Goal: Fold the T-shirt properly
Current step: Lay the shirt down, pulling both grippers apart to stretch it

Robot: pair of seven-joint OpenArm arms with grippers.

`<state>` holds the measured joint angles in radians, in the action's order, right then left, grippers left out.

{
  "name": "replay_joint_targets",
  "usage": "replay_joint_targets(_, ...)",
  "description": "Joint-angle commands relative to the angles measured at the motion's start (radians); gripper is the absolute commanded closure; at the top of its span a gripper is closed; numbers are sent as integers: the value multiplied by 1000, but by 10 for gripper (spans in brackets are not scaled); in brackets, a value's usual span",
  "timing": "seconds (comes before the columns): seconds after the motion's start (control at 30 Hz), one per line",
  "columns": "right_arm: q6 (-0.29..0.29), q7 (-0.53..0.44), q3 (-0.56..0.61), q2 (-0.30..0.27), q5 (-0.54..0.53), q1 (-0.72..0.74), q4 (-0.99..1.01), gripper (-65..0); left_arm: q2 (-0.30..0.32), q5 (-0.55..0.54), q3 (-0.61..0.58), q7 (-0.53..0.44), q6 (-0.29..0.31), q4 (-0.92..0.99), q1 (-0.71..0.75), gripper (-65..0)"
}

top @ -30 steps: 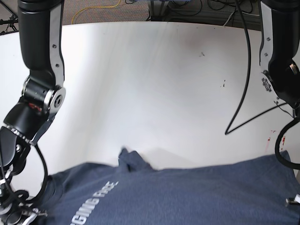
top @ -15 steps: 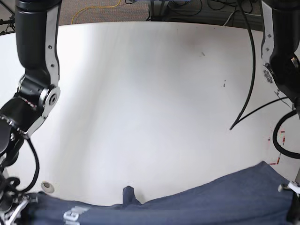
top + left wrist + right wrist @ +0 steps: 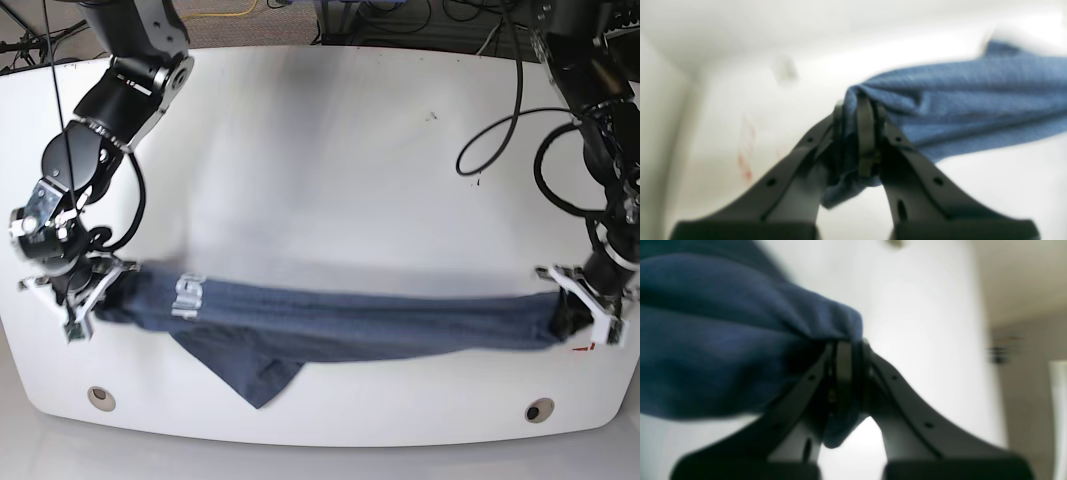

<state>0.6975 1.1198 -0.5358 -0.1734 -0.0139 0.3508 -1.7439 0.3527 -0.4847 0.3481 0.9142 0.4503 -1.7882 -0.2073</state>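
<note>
Lowered, the T-shirt (image 3: pixel 350 330) now hangs stretched above the counter, a flap drooping. Left claw (image 3: pixel 585 305) and right claw (image 3: pixel 85 290) each pinch an end; far counter lies bare.

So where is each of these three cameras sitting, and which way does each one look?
Base: high up, looking down on the white table; both arms show, the T-shirt stretched between them.
Left wrist: on the left arm, looking along its left gripper, jaws shut on a blue shirt corner.
Right wrist: on the right arm, looking along its right gripper, jaws shut on the other end.
Shared: all three see the shirt and table; the base view shows the left gripper and right gripper.
</note>
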Motion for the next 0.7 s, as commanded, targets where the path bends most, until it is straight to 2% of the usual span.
replay_joint_targets(0.0, 1, -82, -28, 15, -45, -100, -11, 0, 12, -7, -11, -99, 0, 12, 115, 0)
replay_joint_targets(0.17, 1, -126, -50, 48, -71, -246, 5, 0, 10, -7, -21, -157, 0, 57, 269, 0)
replay_joint_targets(0.4, 1, -134, -54, 65, -73, -370, 5, 0, 15, -4, -19, -157, 2, 120, 358, 0)
replay_joint_targets(0.67, 1, -134, -54, 81, -73, -451, 3, 0, 53, -1, -19, -151, 64, 127, 408, 0)
